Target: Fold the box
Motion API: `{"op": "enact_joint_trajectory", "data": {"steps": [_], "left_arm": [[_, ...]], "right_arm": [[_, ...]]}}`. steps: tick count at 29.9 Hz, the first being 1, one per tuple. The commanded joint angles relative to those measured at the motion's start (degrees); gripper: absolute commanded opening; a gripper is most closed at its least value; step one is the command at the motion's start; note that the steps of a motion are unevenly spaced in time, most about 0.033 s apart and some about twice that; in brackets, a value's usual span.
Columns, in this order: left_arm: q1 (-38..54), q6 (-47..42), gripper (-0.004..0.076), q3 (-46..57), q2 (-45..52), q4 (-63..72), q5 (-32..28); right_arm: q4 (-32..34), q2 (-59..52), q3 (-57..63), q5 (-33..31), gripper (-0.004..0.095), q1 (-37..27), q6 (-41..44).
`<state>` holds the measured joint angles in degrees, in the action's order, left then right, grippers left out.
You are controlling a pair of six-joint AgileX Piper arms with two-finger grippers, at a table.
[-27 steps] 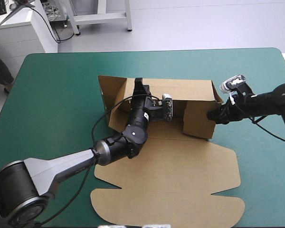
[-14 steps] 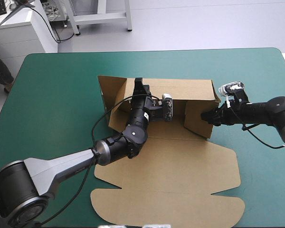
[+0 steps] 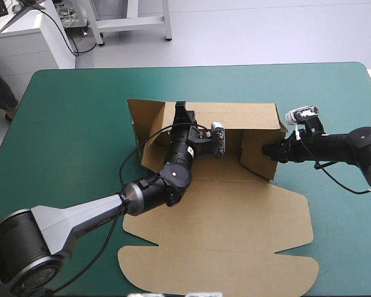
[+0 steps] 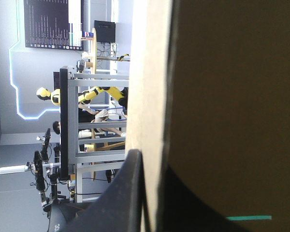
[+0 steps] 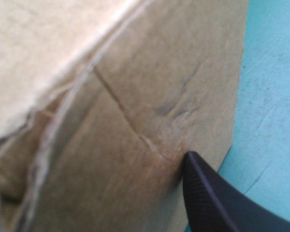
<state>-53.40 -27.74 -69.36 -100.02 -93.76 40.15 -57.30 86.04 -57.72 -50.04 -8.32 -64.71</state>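
On my left wrist feed the box (image 4: 232, 96) fills the right half of the frame, a shadowed brown wall whose pale cut edge runs up the centre. At bottom centre my left gripper (image 4: 151, 164) pinches that edge between black fingers. A sliver of teal-green cover (image 4: 249, 218) shows lower right.

This is a robotics lab. The teal-green table (image 3: 80, 105) stands on bare pale floor (image 3: 266, 31). A white cabinet (image 3: 25, 46) and a metal stand (image 3: 166, 18) lie beyond its far edge.

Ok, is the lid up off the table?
No, in the high view the lid lies flat on the table, while only the far wall and both side walls stand up.
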Motion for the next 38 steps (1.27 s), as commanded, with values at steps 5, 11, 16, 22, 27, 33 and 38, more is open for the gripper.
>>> {"op": "enact_joint_trajectory", "data": {"steps": [5,11,16,22,27,33,38], "left_arm": [[-0.30,-1.17,-0.0008,-0.37,1.54,2.15,0.45],[-0.30,-1.17,-0.0008,-0.37,1.54,2.15,0.45],[-0.30,-1.17,-0.0008,-0.37,1.54,1.88,0.45],[-0.30,-1.17,-0.0008,-0.37,1.54,1.88,0.45],[-0.30,-1.17,-0.0008,-0.37,1.54,1.88,0.45],[-0.30,-1.17,-0.0008,-0.37,1.54,1.88,0.45],[-0.30,-1.17,-0.0008,-0.37,1.54,1.88,0.00]], "right_arm": [[-4.33,-1.90,-1.10,-1.26,0.0298,-0.11,-0.76],[-4.53,-1.90,-1.10,-1.30,0.0115,0.06,-1.45],[-4.42,-1.90,-1.10,0.72,0.0008,3.36,-3.78],[0.57,-1.90,-1.10,7.38,0.0006,10.70,0.96],[7.50,-1.90,-1.10,12.52,0.0006,15.53,8.45],[11.76,-1.90,-1.10,16.89,0.0006,17.66,16.17],[18.10,-1.90,-1.10,19.26,0.0007,19.14,26.46]]}}
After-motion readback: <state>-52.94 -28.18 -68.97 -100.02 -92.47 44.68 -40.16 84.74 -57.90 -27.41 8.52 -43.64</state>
